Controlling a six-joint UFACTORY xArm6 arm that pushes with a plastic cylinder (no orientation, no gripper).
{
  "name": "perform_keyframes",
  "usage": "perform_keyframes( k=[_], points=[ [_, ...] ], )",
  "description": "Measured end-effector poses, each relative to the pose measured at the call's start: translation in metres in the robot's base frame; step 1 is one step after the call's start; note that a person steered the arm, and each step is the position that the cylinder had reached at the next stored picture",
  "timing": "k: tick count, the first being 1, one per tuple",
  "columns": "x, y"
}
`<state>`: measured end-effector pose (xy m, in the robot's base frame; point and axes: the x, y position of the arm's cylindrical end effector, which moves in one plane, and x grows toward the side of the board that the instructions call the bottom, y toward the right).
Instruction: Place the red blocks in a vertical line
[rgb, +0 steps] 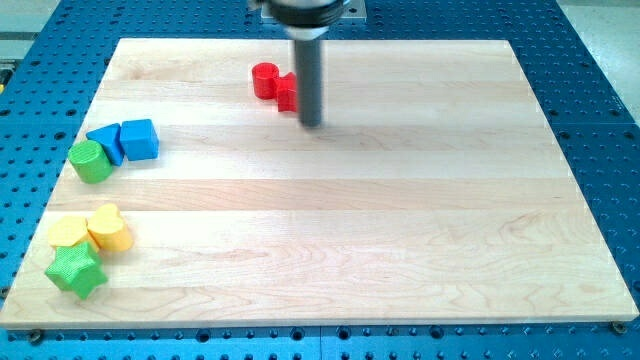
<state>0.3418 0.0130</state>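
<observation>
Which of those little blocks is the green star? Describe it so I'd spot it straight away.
Start at the wooden board and go to its corner at the view's bottom left, where three blocks cluster. The green star is the lowest of them, just below the two yellow blocks. The other green block, higher up beside the blue ones, is a round cylinder, with no points.

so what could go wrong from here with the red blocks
1. My tip sits at the right edge of the second red block, which the rod partly hides, so contact is hard to judge; a push could rotate it rather than slide it.
2. The two reds look touching, so moving that one may drag the red cylinder-like block along and keep them side by side.
3. Both lie near the board's top edge, leaving little room upward.
</observation>
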Motion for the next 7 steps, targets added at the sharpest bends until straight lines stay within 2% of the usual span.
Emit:
perform_keyframes(
  k=[1,2,3,4,5,6,7],
  points=[
    [-0.052,0.029],
    [-0.093,-0.011],
    [-0.105,-0.076],
    [-0.099,-0.114],
    [-0.082,-0.088],
    [-0.032,-0.029],
    [-0.009,0.010]
  ],
)
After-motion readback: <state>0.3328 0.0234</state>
